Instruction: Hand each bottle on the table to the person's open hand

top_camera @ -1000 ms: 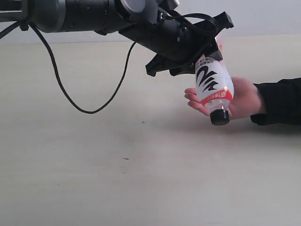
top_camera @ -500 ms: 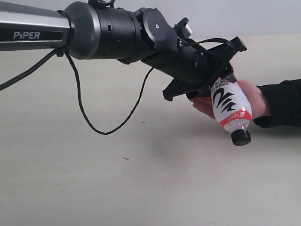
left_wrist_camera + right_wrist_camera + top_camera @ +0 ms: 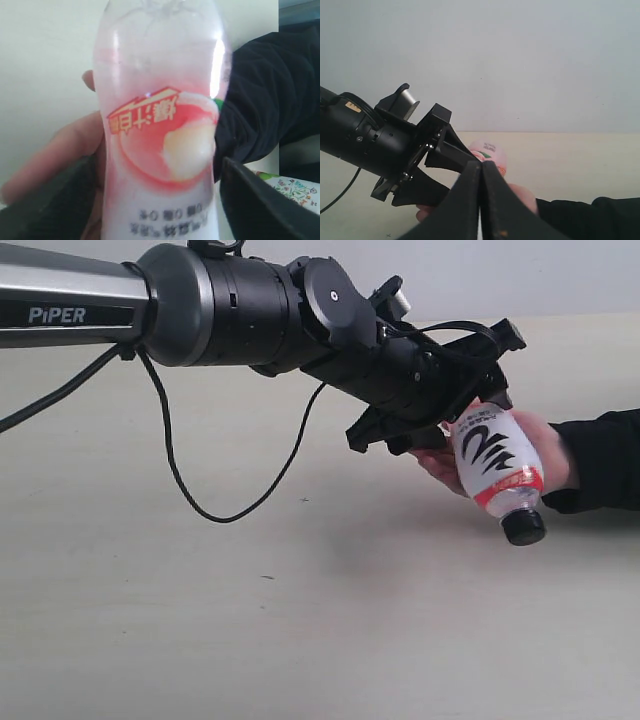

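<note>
A pink-red bottle (image 3: 495, 465) with a black cap (image 3: 523, 527) lies tilted, cap down, against the person's open hand (image 3: 550, 445). My left gripper (image 3: 470, 410) reaches across and straddles the bottle's base. In the left wrist view the bottle (image 3: 160, 125) fills the space between the fingers, with a thin gap at one finger (image 3: 250, 200), and the hand (image 3: 65, 150) sits behind it. My right gripper (image 3: 481, 167) is shut and empty, looking at the bottle (image 3: 490, 150) from the front. No other bottles are in view.
The pale table (image 3: 300, 620) spreads around the handover. A black cable (image 3: 190, 490) droops from the left arm over the table. The person's black sleeve (image 3: 600, 460) enters from the right edge.
The left arm carried the bottle right and down to the hand, then held still. Since then the bottle has tipped further into the palm, its cap swinging right.
</note>
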Controlling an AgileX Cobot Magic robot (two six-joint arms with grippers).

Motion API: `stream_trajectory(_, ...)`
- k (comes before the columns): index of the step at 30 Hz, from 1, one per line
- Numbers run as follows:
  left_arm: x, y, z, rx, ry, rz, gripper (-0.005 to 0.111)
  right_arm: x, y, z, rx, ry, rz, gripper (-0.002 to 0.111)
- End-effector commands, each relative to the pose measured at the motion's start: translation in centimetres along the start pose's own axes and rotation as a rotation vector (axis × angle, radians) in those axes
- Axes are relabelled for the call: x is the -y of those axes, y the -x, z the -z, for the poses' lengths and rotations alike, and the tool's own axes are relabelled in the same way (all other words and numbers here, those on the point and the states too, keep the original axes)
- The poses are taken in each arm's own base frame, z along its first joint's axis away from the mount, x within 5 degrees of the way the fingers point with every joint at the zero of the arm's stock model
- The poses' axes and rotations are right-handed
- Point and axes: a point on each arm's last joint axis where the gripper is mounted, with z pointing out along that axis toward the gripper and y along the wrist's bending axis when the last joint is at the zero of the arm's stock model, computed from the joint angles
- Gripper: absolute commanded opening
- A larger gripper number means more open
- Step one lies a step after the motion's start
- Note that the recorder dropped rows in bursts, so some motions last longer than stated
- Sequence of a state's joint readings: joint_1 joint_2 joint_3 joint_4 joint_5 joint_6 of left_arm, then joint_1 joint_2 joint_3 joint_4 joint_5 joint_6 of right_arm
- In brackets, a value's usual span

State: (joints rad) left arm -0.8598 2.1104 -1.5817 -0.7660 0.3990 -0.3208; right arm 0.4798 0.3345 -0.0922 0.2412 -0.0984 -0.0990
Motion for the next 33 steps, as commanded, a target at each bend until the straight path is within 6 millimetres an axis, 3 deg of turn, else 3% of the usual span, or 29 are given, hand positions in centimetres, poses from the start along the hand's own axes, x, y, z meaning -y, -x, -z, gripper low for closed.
stream_trajectory(1,0.1,0.1,0.2,0.011,-0.007,-0.033,0.075,0.0,0.0,0.1,0.014,-0.003,0.008,0.0)
stream_trajectory(21,0.0,0.4,0.2,0.016,-0.005,-0.05,0.076,0.0,0.0,0.1,0.014,-0.003,0.008,0.0)
stream_trajectory(25,0.4,0.7,0.9,0.029,-0.017,-0.11,0.076,0.0,0.0,0.1,0.012,-0.003,0.008,0.0)
stream_trajectory(33,3.2,1.2,4.6,0.084,-0.093,-0.211,0.076,0.0,0.0,0.1,0.01,-0.002,0.008,0.0)
